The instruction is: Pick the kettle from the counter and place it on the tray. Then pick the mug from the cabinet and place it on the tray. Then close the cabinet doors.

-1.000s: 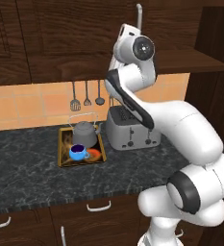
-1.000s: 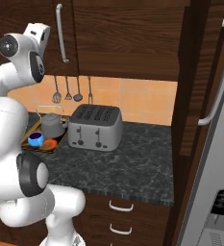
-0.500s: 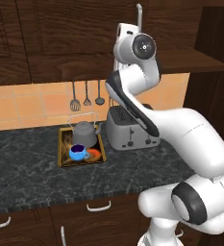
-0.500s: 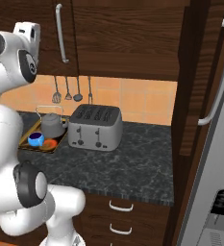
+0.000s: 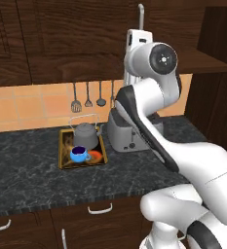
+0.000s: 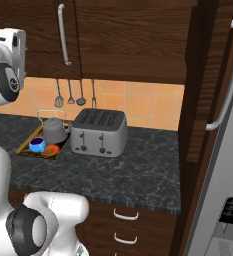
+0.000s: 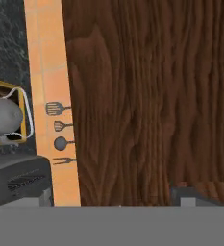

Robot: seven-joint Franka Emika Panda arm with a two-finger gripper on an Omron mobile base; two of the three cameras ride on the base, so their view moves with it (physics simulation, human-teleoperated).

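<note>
The grey kettle and the small blue mug both sit on the gold-rimmed tray on the dark counter. The left cabinet door above is shut, the right one is open. My hand is raised close in front of the door, just below its silver bar handle. In the hand view the gripper faces the door's wood. It is open, one dark fingertip set wide, nothing between the jaws.
A silver toaster stands right of the tray, under my hand. Kitchen utensils hang on the orange tiled wall. A tall dark cabinet side and a fridge door close off the right.
The arm's upper joint has swung a little down and to the right, and the hand has eased slightly away from the door handle. Kettle, mug and doors are unmoved.
</note>
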